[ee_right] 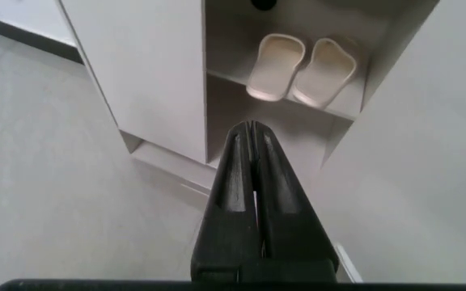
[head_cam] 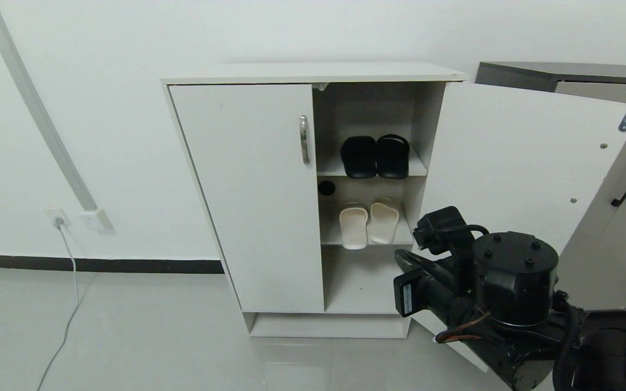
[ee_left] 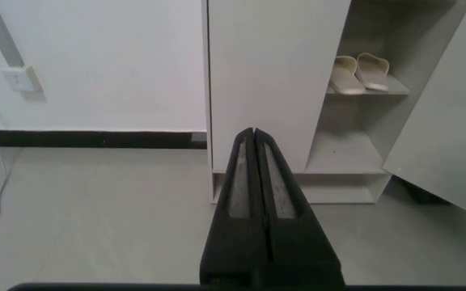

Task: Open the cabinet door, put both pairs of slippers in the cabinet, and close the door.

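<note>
Jaws together on both arms, open door (head_cam: 519, 163) fronting grey cupboard (head_cam: 617, 255), cable (head_cam: 72, 282) trailing at left

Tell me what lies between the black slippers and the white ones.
Head view: the white shelf board under the black slippers, then back panel with a round dark hole, above the white slippers.

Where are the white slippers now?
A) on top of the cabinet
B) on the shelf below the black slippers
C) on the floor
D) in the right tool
B: the white slippers lie on the shelf directly under the black slippers, inside the open cabinet.
</note>
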You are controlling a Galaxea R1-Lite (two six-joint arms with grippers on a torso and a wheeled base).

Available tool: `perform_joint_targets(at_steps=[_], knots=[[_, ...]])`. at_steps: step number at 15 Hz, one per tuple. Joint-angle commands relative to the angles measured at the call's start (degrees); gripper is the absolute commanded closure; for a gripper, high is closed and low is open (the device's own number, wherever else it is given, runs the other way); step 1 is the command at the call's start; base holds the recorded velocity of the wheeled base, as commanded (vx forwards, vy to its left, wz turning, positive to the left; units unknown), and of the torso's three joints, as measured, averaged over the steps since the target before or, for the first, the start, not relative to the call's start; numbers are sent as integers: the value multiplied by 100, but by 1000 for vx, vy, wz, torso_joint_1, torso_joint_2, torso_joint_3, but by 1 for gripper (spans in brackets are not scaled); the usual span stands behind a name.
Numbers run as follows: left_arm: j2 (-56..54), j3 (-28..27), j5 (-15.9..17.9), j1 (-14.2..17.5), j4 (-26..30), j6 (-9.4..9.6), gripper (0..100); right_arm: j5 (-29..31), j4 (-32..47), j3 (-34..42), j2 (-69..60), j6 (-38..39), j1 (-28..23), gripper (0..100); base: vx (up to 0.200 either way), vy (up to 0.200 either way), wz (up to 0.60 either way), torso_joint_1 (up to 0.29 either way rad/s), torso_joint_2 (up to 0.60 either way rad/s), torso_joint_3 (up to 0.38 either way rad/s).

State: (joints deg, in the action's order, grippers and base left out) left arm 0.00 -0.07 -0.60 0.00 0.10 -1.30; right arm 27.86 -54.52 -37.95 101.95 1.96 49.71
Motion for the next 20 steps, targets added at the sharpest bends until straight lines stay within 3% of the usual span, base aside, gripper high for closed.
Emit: perform_joint_targets(at_steps=[1, 16, 20], knots=[[0, -1, -2, 0, -1, -1, 100, 1, -6, 7, 71, -3, -32, 100, 0, 0, 0, 0, 0, 0], [0, -1, 7, 0, -1, -1, 100, 1, -24, -2, 176, -20, -111, 100, 0, 0, 0, 0, 0, 0], [0, -1, 7, 0, -1, -1, 100, 9, -6, 7, 194, -29, -111, 100, 0, 0, 0, 16, -236, -273]])
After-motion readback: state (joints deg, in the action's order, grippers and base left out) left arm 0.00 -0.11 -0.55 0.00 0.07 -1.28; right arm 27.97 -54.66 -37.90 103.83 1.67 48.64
